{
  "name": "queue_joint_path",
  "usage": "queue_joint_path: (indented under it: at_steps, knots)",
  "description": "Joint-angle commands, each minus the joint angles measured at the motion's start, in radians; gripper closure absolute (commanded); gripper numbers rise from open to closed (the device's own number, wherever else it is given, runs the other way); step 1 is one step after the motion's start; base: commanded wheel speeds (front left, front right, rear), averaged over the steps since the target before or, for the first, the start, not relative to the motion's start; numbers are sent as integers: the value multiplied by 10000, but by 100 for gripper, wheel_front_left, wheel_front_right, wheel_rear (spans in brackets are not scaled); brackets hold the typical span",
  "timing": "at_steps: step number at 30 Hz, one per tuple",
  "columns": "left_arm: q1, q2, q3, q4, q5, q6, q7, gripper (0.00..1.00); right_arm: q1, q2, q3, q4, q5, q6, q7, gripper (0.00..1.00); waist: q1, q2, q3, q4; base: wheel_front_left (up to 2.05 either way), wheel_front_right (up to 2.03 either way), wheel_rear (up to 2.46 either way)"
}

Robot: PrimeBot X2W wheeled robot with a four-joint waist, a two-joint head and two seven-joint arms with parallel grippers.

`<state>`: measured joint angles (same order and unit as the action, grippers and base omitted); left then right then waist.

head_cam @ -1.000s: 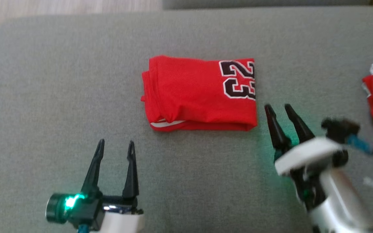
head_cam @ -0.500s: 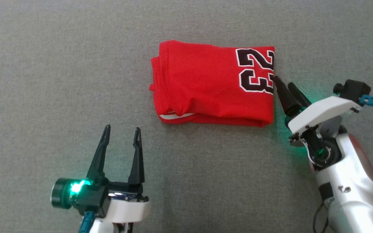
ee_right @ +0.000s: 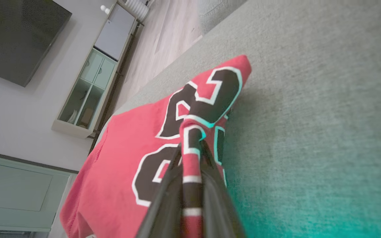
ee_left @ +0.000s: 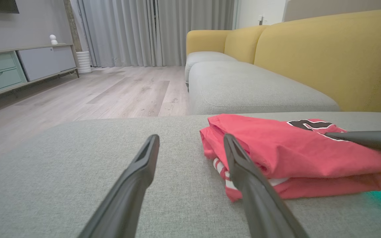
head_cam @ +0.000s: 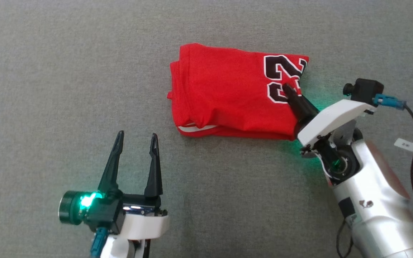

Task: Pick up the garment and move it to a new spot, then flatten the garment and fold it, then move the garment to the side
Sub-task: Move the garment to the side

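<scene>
Right hand point(head_cam: 286, 88): fingers together, clamped on a raised pinch of the garment point(head_cam: 228, 93) at its right edge, on the black numerals; this is confirmed in the right wrist view, where a ridge of printed fabric is squeezed between the two dark fingers. Half a second ago the same hand was held apart just beside that edge, nothing gripped; the reach over the edge and the closing have been made since. The right edge is now slightly rucked and its far corner pulled out of square; the rest of the fold is undisturbed. The wider picture shift over the last second is put down to the head camera, not to the garment.

As judged: the garment is already folded into a compact rectangle, so this grasp is taken as the start of the last step, the move to the side; the lift is not yet begun.

Left hand point(head_cam: 137, 134): fingers apart, nothing between them; held over the grey sofa cushion point(head_cam: 66, 71) near the garment's front-left corner, not touching it.

The garment lies mid-cushion, flat except at the pinch.

Hard to tell: how many layers are caught in the pinch; a single right finger is made out in the head view, the other lost against it or the fabric; the lower numeral is partly covered; in the left wrist view the garment's near corner is crossed by that hand's own finger.
</scene>
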<state>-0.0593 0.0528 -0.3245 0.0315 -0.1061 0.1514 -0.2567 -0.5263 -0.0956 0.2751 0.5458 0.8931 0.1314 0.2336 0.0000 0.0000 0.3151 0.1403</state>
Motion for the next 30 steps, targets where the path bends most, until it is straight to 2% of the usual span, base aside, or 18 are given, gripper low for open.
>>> queue_joint_path:
  at_steps: [1,7,13,20,25,30]
  knots:
    - [-167,-26,328,-272,-59,80,-51,0,172,44,299,-131,-220,-7,-169,100,0,0,-60,-126,0,0,0]
    - [-120,-26,526,-332,48,31,-51,0,105,-1329,395,-853,-924,-7,-201,100,0,0,-11,-826,0,0,0]
    - [-321,-26,762,-349,259,-137,-51,0,-115,-3483,44,-2040,-1428,-7,571,100,0,0,340,-1641,0,0,0]
    - [-643,-26,865,-323,426,-319,-51,0,-239,-5711,-1028,-3382,-1503,-7,1822,100,0,0,772,-2071,0,0,0]
    - [-745,-26,876,-298,451,-395,-51,0,37,-6686,-2165,-3948,-1912,-7,2704,100,0,0,972,-2091,0,0,0]
    - [-875,-26,841,-276,454,-458,-51,0,525,-7136,-3166,-4344,-2299,-7,3347,100,0,0,1072,-1982,0,0,0]
